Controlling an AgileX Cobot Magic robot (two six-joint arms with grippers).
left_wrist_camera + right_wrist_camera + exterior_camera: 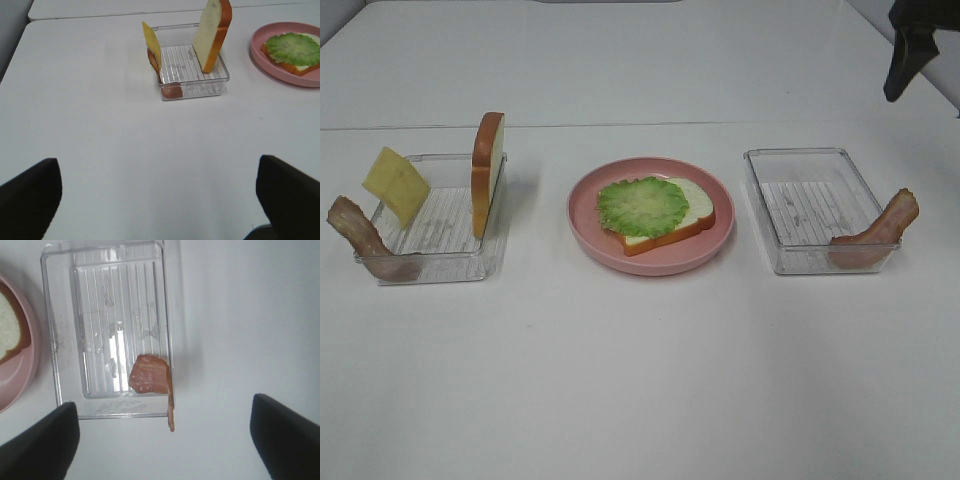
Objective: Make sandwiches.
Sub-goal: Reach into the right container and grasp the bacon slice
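Observation:
The sandwich in the making sits on the pink plate (588,232): one bread slice (692,208) lying flat with a green lettuce leaf (642,205) on top. The left clear tray (440,268) holds a second bread slice (487,170) standing on edge, a yellow cheese square (396,184) and a bacon strip (358,237) leaning over its corner. Another bacon strip (876,232) leans on the right tray's (800,155) near right corner. My right gripper (162,440) hovers open high above that tray, empty. My left gripper (160,200) is open and empty, well short of the left tray (192,75).
The white table (640,380) has a seam running across behind the trays. Its far edge and a grey gap show at the back corners. The right arm's dark body (910,45) hangs at the far right.

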